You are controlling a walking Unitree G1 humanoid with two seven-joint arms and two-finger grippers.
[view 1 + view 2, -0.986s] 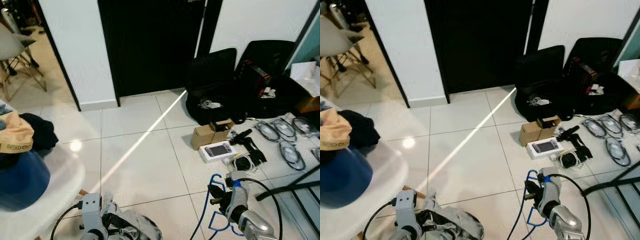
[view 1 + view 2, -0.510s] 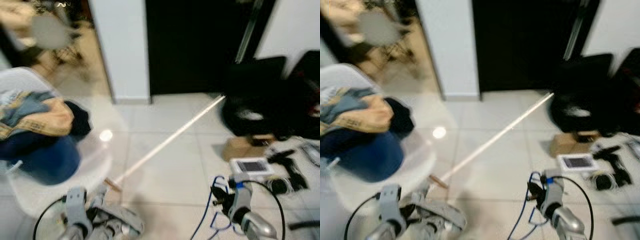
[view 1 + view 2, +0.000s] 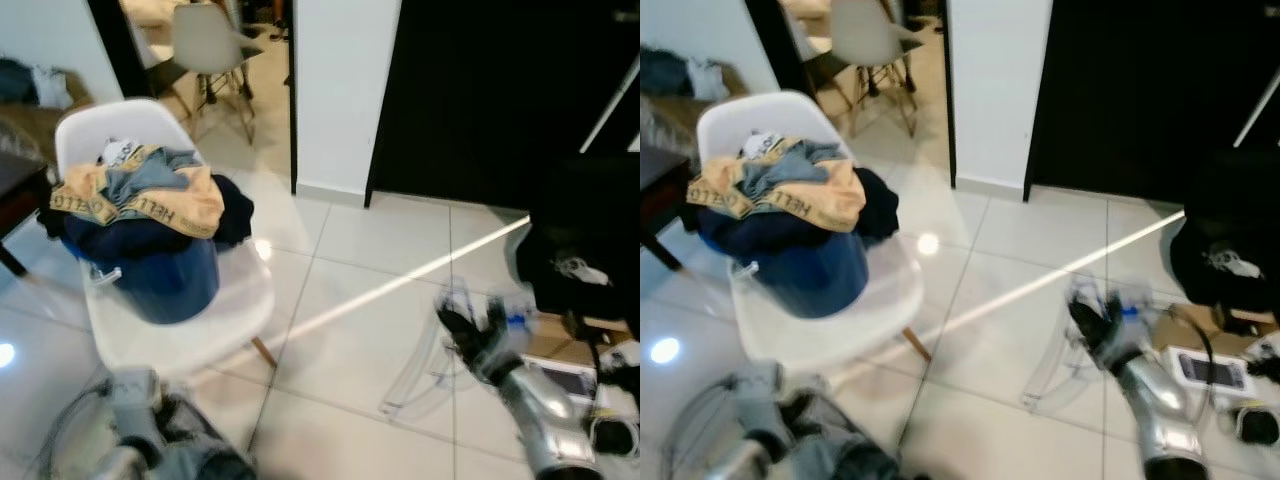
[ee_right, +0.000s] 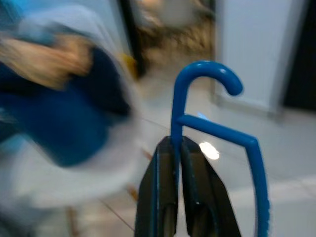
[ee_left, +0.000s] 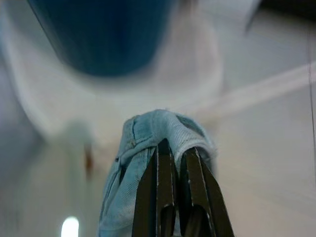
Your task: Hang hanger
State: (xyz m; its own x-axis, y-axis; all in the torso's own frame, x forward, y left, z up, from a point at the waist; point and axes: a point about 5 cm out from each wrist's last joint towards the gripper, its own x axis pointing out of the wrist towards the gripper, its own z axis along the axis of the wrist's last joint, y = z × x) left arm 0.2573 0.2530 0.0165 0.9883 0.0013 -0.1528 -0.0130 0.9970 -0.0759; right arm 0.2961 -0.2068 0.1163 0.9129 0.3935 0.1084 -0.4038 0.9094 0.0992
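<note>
On white floor tiles (image 3: 360,250) beside a chair (image 3: 200,310), the right gripper (image 4: 177,148) clamps a blue hanger (image 4: 207,98); the left gripper (image 5: 174,153) pinches denim cloth (image 5: 148,128).

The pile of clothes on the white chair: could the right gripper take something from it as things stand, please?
Probably not. The right gripper is shut on the blue hanger, so it has no free fingers, and it hangs over the floor tiles to the right of the white chair bearing the pile of clothes.

The hanger (image 4: 216,129) is bright blue, the cloth (image 5: 148,148) pale blue denim — the chair (image 3: 830,330) white, the tub (image 3: 160,285) dark blue.
</note>
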